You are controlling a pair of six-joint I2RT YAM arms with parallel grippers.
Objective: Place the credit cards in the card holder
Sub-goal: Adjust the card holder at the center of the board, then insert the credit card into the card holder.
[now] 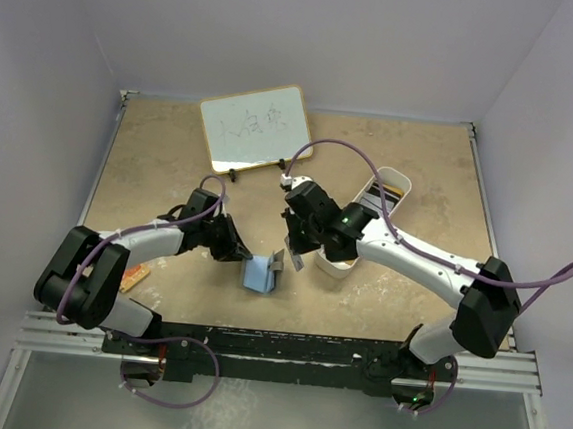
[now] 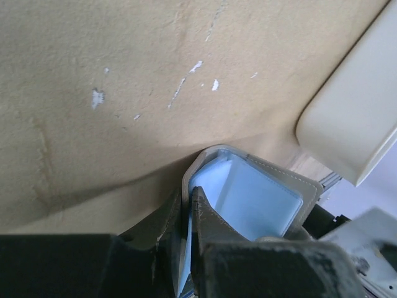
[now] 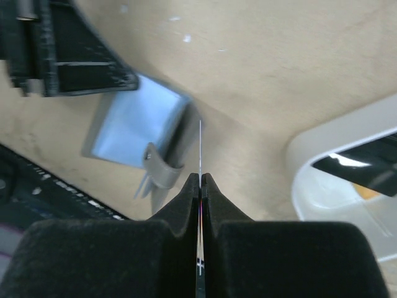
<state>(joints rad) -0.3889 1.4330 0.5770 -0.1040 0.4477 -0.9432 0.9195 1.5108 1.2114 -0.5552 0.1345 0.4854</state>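
In the top view, soft, even light is cast from above, and only faint shadows are thrown on the table [image 1: 170, 164] beneath the arms. In the left wrist view, a broad shadow is laid left of the card holder [image 2: 260, 198]. The fingers [image 2: 214, 233] of the left gripper [image 2: 185, 206] are rendered dark and unfocused. In the right wrist view, the card holder is smeared by blur, and the credit card [image 3: 200, 149] in the right gripper [image 3: 200, 181] is caught as a thin bright line.

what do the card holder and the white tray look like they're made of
Card holder: probably soft leather or faux leather, matte grey outside with what looks like a stitched edge, and a smooth light blue lining. White tray: likely hard plastic, going by its smooth, faintly glossy surface and rounded moulded corner.
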